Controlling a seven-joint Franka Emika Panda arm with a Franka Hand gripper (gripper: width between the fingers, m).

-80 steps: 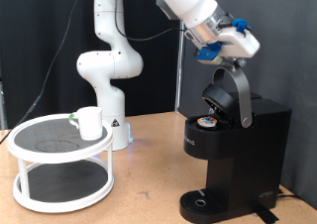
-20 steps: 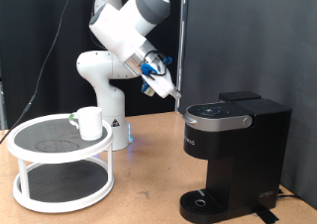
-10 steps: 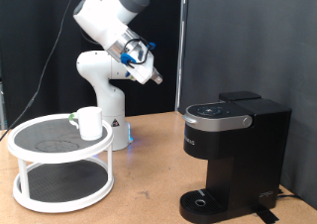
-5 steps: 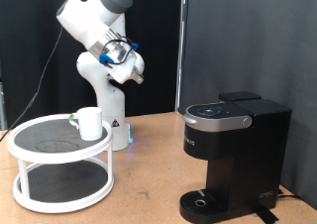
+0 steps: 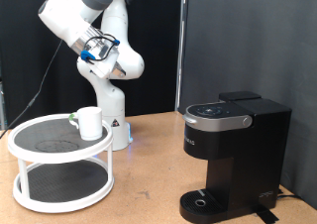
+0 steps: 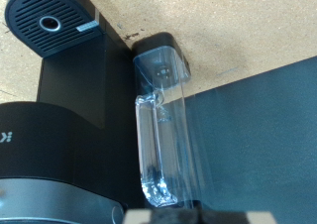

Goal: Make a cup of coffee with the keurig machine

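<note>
Exterior view: the gripper [image 5: 99, 52] hangs high above the white rack [image 5: 20, 145]; whether it is open, I cannot tell. The cup [image 5: 90, 122] stands upright on the rack's top shelf, well apart from the keurig [image 5: 233, 155], lid down.

Wrist view: only the keurig [image 6: 59, 95] from above, with its clear water tank [image 6: 163, 125] and round drip tray [image 6: 48, 22].

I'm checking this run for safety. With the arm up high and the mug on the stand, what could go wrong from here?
1. The mug sits near the rim of the white two-tier stand; a careless approach could knock it off.
2. The drip tray under the keurig has no mug; brewing now would spill.
3. The gripper hangs high above the stand, so it must descend far.
</note>
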